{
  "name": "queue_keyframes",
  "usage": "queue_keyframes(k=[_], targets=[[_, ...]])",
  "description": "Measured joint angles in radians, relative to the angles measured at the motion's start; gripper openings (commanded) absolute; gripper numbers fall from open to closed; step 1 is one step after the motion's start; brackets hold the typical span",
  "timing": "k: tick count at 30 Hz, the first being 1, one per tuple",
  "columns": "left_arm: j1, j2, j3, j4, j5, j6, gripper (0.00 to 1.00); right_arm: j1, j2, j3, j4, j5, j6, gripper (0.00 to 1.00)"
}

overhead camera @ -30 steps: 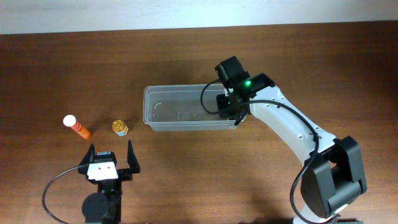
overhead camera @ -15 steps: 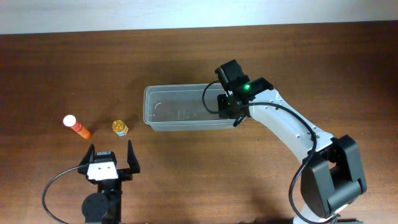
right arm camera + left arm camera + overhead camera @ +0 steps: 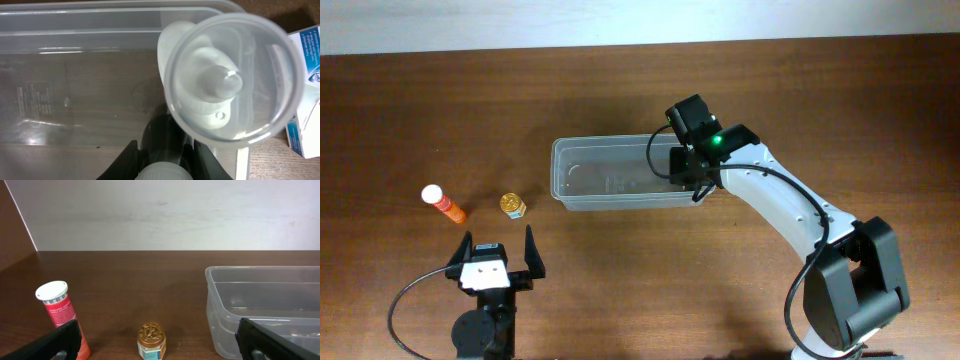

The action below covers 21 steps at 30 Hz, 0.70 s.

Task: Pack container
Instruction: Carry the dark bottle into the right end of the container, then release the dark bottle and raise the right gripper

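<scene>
Overhead: my right hand (image 3: 686,172) hangs over the right end of the container (image 3: 610,172), whose long axis runs off to that hand's left across the table (image 3: 840,90). My left hand (image 3: 500,254) is spread wide, empty and well apart from the tub, with an orange tube (image 3: 443,203) and a small jar (image 3: 513,205) just ahead of its fingers. Left wrist: jar dead ahead, tube ahead-left, container ahead-right. Right wrist: right hand has a dark, white-capped bottle between its fingers, tub floor directly below, white-and-blue carton (image 3: 306,95) to the right, outside the rim. The right arm is nearer, so I reckon the next move is to finish opening that hand where it is.
</scene>
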Motion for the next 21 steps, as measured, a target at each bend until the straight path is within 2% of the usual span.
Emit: queue_keyframes(k=[12,15,21], targets=[[0.000,0.000,0.000,0.000,0.000,0.000,0.99,0.000,0.000,0.000,0.002,0.003,0.000,0.26],[0.000,0.000,0.000,0.000,0.000,0.000,0.99,0.000,0.000,0.000,0.002,0.003,0.002,0.32],[0.000,0.000,0.000,0.000,0.000,0.000,0.99,0.000,0.000,0.000,0.006,0.010,0.003,0.33]])
